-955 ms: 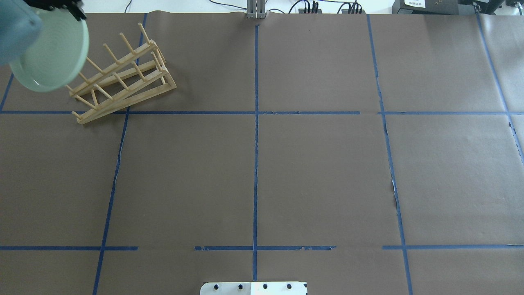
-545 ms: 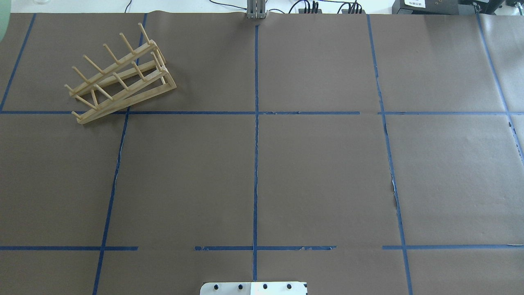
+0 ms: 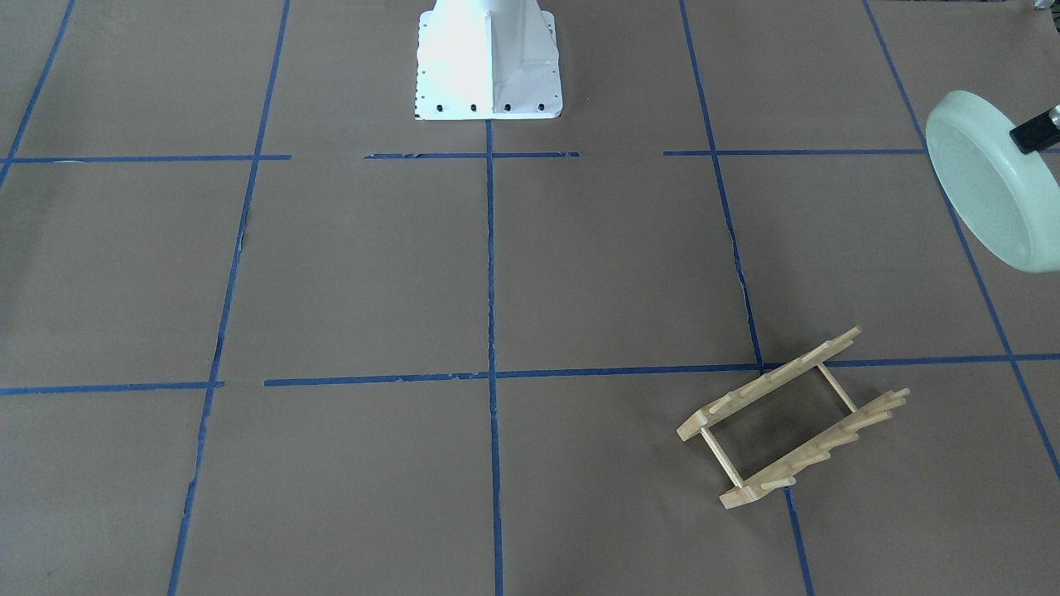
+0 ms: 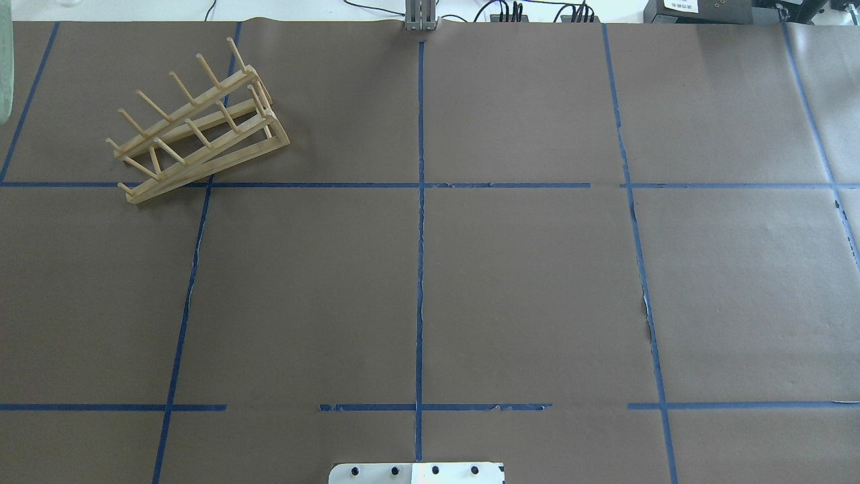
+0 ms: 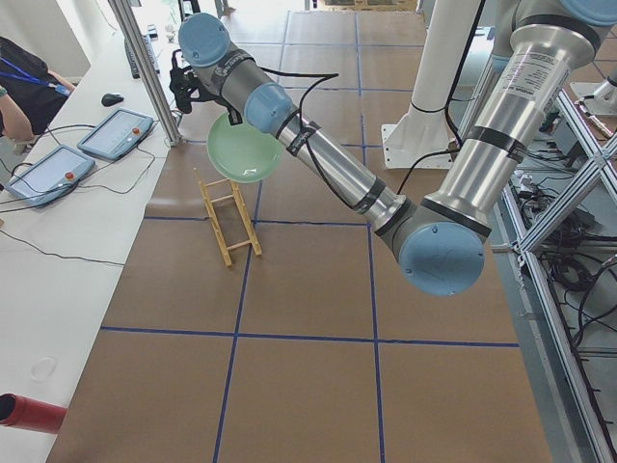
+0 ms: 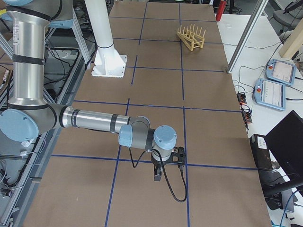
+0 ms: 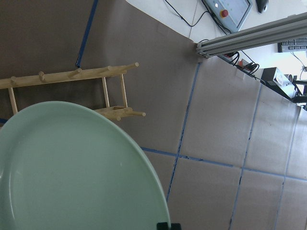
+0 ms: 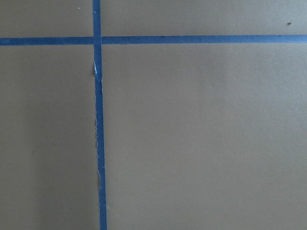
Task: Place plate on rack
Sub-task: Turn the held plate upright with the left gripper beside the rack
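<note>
A: Now, starting at the left, where is the plate (image 3: 990,194) found?
B: It is held off the counter (image 4: 524,282), tilted on edge, its rim pinched by the left end effector (image 3: 1020,139). Only a sliver of it is caught at the overhead view's left border. The rack (image 4: 198,128) is seen near it, to the right, pegs up, the plate not yet in it.
A: What could be got wrong from here?
B: The rim could be brought down onto a peg rather than between two, if the plate is not squared to the rails. The rack is judged light and unfixed, so it could be shoved or tipped by a sideways knock. A plate pinched at one edge could also slip if released before it is seated.
A: And further right?
B: The right end effector (image 6: 157,177) is shown low over the counter, well apart from the rack. Whether it is wide or narrow cannot be told.
A: Any writing?
B: A white label (image 4: 680,5) on a dark box (image 4: 699,13) at the far right is noted, but nothing on it can be read
</note>
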You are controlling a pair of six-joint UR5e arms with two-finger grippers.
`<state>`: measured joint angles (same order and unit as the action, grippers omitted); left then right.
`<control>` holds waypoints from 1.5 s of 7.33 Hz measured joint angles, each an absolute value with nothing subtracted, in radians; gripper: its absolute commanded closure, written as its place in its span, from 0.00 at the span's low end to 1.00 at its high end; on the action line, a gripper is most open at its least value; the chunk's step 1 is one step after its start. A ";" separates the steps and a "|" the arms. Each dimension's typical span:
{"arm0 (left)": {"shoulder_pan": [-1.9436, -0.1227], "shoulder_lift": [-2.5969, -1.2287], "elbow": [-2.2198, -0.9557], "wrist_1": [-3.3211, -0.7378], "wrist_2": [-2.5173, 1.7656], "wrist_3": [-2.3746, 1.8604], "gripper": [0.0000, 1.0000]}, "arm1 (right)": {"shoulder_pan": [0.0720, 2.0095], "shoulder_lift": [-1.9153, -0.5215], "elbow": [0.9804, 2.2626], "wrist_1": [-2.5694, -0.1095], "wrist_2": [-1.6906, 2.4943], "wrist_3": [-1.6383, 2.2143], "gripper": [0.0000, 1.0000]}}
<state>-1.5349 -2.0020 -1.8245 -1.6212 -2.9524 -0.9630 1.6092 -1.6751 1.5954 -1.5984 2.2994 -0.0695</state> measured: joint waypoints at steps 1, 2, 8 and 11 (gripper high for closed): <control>-1.536 -2.002 -1.823 -1.632 -2.960 -0.967 1.00 | 1.609 -1.675 1.595 -1.598 2.299 -0.069 0.00; -1.537 -2.003 -1.826 -1.639 -2.953 -0.972 1.00 | 1.609 -1.675 1.595 -1.599 2.299 -0.069 0.00; -1.522 -1.882 -1.711 -2.525 -2.669 -1.705 1.00 | 1.609 -1.675 1.595 -1.599 2.299 -0.070 0.00; -1.479 -1.840 -1.578 -2.963 -2.574 -1.951 1.00 | 1.609 -1.675 1.595 -1.599 2.299 -0.070 0.00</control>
<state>-1.4792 -1.8396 -1.5782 -2.9629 -2.5744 -1.9510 1.6091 -1.6751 1.5954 -1.5995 2.2995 -0.0701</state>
